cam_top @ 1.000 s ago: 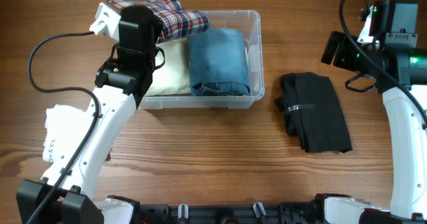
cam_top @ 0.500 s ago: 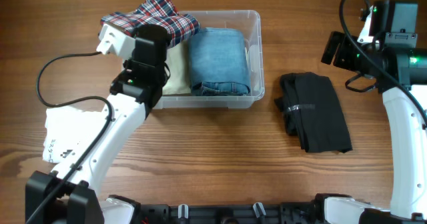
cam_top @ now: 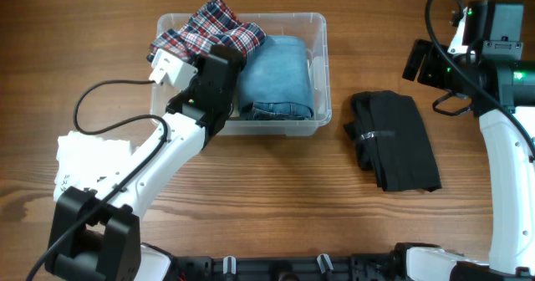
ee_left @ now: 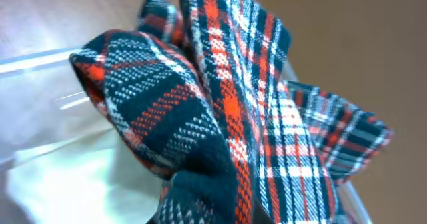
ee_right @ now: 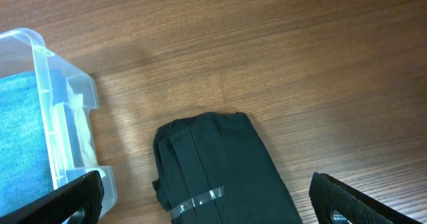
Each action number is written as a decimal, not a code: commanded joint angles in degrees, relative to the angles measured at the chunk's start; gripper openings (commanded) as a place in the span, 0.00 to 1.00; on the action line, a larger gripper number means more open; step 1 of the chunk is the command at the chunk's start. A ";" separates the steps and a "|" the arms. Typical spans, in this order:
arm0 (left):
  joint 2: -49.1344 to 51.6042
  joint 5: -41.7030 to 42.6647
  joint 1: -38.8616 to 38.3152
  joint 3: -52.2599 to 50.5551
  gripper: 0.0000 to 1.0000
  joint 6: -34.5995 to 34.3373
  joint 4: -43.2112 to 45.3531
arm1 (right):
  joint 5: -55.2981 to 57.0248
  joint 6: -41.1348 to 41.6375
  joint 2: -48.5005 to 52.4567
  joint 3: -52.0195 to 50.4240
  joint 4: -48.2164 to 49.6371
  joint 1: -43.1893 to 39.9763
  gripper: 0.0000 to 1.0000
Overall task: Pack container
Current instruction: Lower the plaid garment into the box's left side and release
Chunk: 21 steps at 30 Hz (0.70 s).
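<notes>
plaid cloth (cam_top: pixel 213 32) crowds container (cam_top: pixel 324 63), jeans (cam_top: pixel 276 76) beside — table (cam_top: pixel 343 197) beyond open

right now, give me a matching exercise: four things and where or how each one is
Things:
1 plaid cloth
2 blue denim
3 black garment
4 right tool

Places or states:
a on the table, beside the container
b open, empty
c bunched over the container's left end
d folded inside the container

Pairs: 1-c, 2-d, 3-a, 4-b

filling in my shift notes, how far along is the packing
Done: folded blue jeans lie in the container. In hand: the left gripper, shut on the plaid shirt, holds it over the container's left half. Left: the folded black garment lies on the table right of it, with the open right gripper empty nearby.
</notes>
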 commanded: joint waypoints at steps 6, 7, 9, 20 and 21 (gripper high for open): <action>0.76 -3.21 -3.41 -0.07 0.04 -17.70 -10.27 | 0.98 -0.70 0.44 -0.26 0.15 -0.17 1.00; 0.76 -3.26 -4.15 -0.07 0.04 -18.34 -10.60 | 0.98 -0.70 0.44 -0.26 0.17 -0.17 1.00; 0.76 -3.30 -6.08 -0.04 0.04 -18.34 -10.54 | 0.98 -0.70 0.44 -0.26 0.15 -0.17 1.00; 0.74 -8.83 -11.91 -0.04 0.89 -18.03 -12.41 | 0.98 -0.70 0.44 -0.26 0.17 -0.17 1.00; 0.59 -8.83 -11.69 -0.04 0.94 -17.90 -12.83 | 0.98 -0.70 0.44 -0.26 0.17 -0.17 1.00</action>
